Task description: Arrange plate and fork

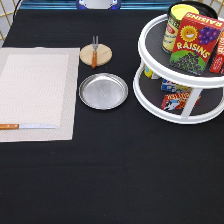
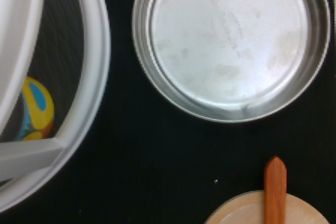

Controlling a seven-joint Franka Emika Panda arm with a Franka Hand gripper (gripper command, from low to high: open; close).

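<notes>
The round silver plate (image 1: 103,91) lies on the black tabletop just to the exterior view's right of the placemat. It also shows in the wrist view (image 2: 229,55). The fork (image 1: 94,51), with an orange-brown handle and short tines, lies across a small round wooden coaster (image 1: 101,56) just above the plate toward the exterior view's top. Its handle tip (image 2: 276,187) and the coaster (image 2: 240,212) show in the wrist view. The exterior view does not show the gripper.
A beige placemat (image 1: 37,92) lies at the exterior view's left, with a wooden-handled knife (image 1: 27,126) along its lower edge. A white two-tier turntable (image 1: 182,112) with a raisins box (image 1: 195,42), a can and small packs stands at the right; its rim (image 2: 86,100) shows in the wrist view.
</notes>
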